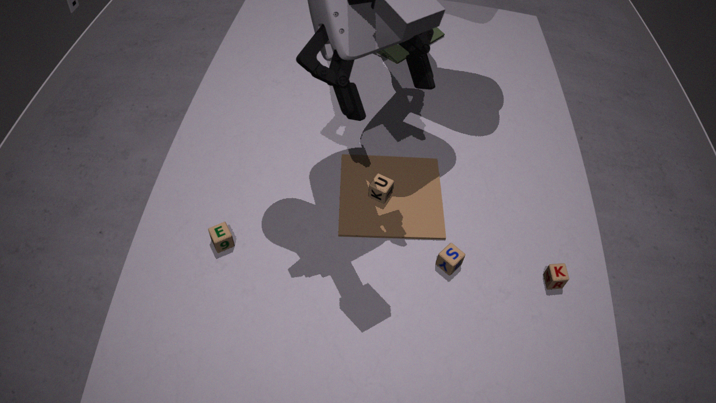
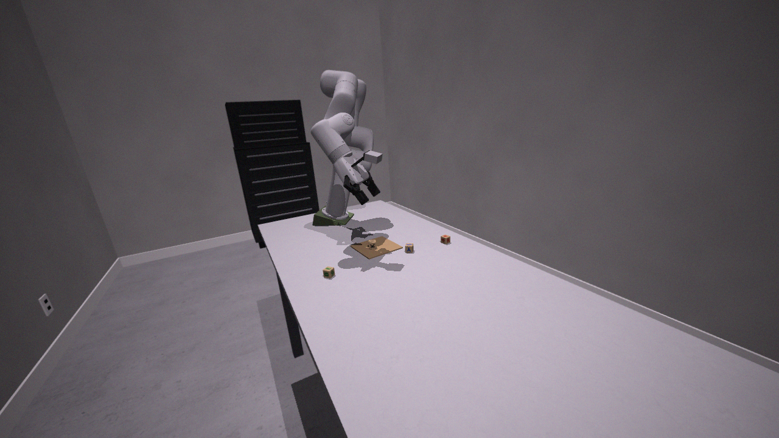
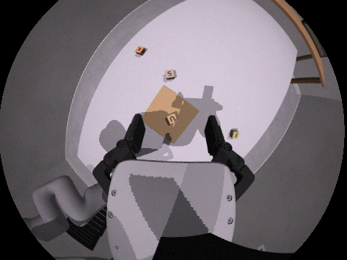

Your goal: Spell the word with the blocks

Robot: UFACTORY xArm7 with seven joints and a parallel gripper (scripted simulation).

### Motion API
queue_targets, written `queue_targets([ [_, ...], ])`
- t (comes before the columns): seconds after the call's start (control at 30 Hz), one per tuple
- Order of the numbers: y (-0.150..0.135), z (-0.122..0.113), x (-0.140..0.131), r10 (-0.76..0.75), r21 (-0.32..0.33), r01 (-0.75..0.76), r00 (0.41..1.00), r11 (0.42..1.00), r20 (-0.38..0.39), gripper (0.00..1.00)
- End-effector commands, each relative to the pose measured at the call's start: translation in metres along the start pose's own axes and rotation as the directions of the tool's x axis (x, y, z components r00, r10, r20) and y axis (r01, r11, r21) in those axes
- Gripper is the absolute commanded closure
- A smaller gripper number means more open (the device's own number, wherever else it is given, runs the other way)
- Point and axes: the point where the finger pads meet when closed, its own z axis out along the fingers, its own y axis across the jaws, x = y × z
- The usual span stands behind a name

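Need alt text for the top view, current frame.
The open, empty gripper hangs above a white table, short of a tan mat that carries only the U block. Off the mat lie the E block, S block and K block.

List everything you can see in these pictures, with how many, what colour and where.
Square tan mat: one, lying on the table, mid-width.
Wooden block with black U on top: one, on the mat.
Wooden block with green E on top: one, on the table, off the mat.
Wooden block with blue S on top: one, just off the mat's corner.
Wooden block with red K on top: one, farthest from the mat.
Long white table: one.
Black slatted cabinet: one, behind the table.
White arm: one.
Black gripper: one, open, empty, above the table.
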Motion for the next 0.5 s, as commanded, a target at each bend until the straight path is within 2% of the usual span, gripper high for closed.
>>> queue_targets([
  [0.0, 0.0006, 0.0023, -0.0048, -0.017, 0.004, 0.017, 0.999, 1.000, -0.037, 0.00],
  [0.4, 0.0006, 0.0023, -0.0048, -0.017, 0.004, 0.017, 0.999, 1.000, -0.037, 0.00],
  [0.47, -0.0006, 0.0074, -0.0123, -0.038, 0.009, 0.039, 0.996, 0.999, -0.082, 0.00],
])
